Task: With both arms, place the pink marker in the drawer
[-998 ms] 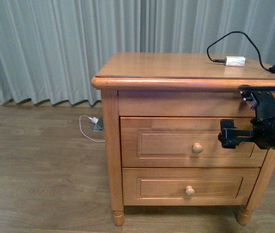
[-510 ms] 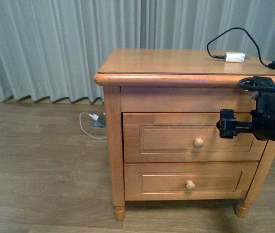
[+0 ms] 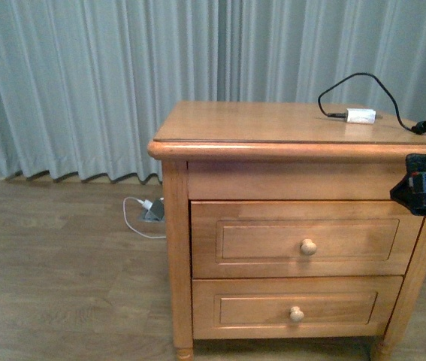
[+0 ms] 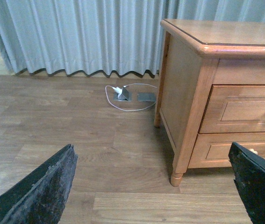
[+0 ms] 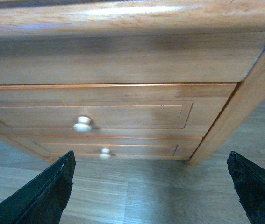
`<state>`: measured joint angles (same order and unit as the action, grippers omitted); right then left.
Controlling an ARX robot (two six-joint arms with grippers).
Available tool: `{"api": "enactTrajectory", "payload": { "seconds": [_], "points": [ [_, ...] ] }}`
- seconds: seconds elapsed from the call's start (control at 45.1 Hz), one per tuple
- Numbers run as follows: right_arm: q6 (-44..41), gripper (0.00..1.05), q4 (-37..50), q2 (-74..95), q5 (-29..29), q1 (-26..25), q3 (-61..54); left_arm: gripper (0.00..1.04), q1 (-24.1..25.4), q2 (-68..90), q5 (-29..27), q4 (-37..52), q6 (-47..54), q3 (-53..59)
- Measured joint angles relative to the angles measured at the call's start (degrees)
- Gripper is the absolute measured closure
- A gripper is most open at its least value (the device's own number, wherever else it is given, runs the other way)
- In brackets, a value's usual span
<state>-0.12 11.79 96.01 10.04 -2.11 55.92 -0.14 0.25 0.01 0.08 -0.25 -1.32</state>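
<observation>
The left gripper (image 4: 153, 186) does not show in the front view; its wrist view shows both fingers spread wide with nothing between them, looking at the floor and the nightstand's (image 3: 175, 226) left side. The drawer (image 3: 303, 239) sits shut, its round knob (image 3: 308, 247) near the centre of the panel. The lower drawer (image 3: 297, 307) at 6 o'clock of it is shut too. On the nightstand top, at about 1 o'clock from the knob, lies a white adapter (image 3: 361, 116) with a black cable. The right gripper (image 3: 423, 192) hangs at 3 o'clock of the drawer, by the front's right edge, jaws spread and empty in its wrist view. The pink marker shows in no view. The step in hand seems to be the withdrawal from the shut drawer; the next move likely takes the grippers further away, with the drawer left shut.
</observation>
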Motion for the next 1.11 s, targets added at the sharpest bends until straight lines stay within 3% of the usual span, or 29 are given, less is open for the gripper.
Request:
{"api": "enactTrajectory", "payload": {
  "seconds": [0.466,0.732,0.909,1.109],
  "points": [
    [4.6,0.08,-13.9,-37.2,0.4,-2.0,-16.1,0.06,0.0,0.0,0.0,0.0,0.0,0.0],
    [7.0,0.08,-14.7,-42.3,0.1,-3.3,-17.5,0.06,0.0,0.0,0.0,0.0,0.0,0.0],
    [1.9,0.38,11.8,-47.1,-7.9,-1.0,-31.3,0.06,0.0,0.0,0.0,0.0,0.0,0.0],
    [0.5,0.84,15.5,-53.7,-10.1,2.0,-41.4,0.06,0.0,0.0,0.0,0.0,0.0,0.0]
  ]
}}
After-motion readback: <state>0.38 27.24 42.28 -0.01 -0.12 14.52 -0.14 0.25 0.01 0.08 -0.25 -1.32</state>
